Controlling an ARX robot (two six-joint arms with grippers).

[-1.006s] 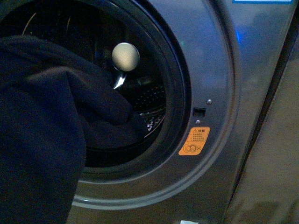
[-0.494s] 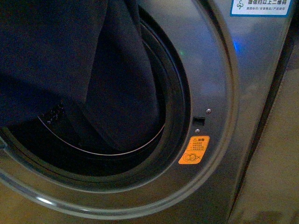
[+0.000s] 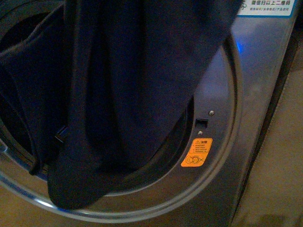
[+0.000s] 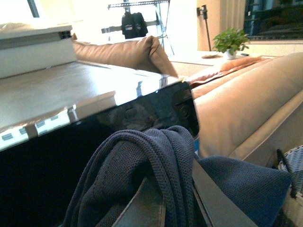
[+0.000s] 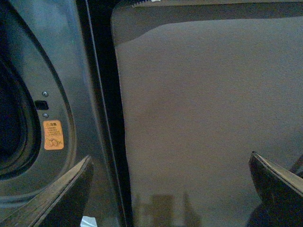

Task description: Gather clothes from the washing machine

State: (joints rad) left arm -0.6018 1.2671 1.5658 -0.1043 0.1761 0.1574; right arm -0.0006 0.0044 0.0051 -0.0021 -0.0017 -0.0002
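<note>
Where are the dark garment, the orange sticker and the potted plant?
Dark garment [image 3: 132,94]: front view, middle of the hanging cloth.
Orange sticker [image 3: 196,152]: front view, centre of the label.
Potted plant [image 4: 230,40]: left wrist view, its green leaves.

One garment [image 3: 132,85] — one washing machine [image 3: 258,80].

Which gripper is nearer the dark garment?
Left. The left gripper is clamped on the clothes; the right gripper hangs open by the washing machine, holding nothing.
</note>
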